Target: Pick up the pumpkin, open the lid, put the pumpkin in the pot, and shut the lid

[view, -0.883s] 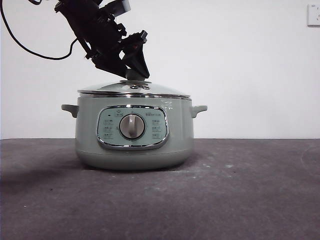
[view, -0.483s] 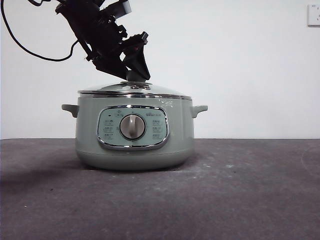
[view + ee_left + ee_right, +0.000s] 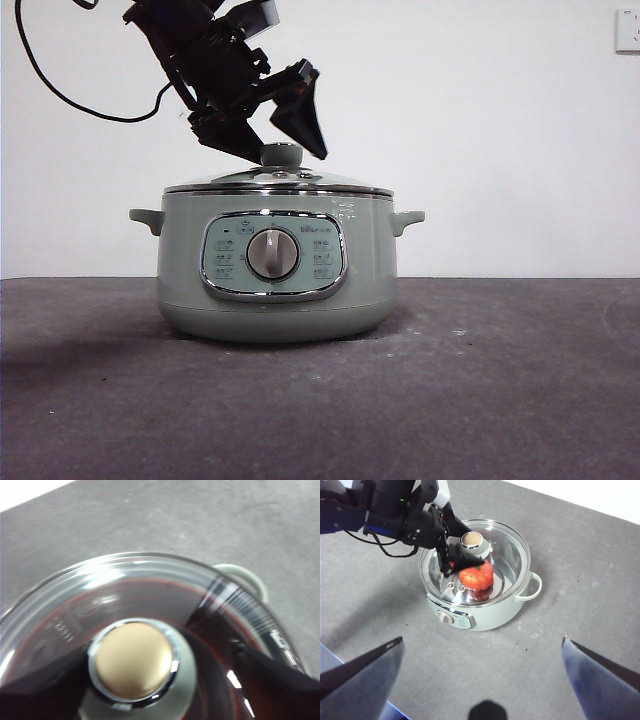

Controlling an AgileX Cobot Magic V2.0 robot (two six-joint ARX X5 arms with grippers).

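Over pot (image 3: 277,265): left tool (image 3: 285,140) spread around lid (image 3: 278,181) knob, gripping nothing; right tool (image 3: 482,650) open, empty

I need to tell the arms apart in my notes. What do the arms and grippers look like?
The left arm is black, with a white block on top and a loose black cable; its left gripper has two black wedge-shaped jaws. The right gripper shows only two dark, bluish-sheened jaws.

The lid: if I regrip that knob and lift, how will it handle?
The lid looks like rigid glass with a chrome rim, so probably breakable if dropped. Its rounded knob may slip between the open left gripper's jaws, and the lid could tilt.
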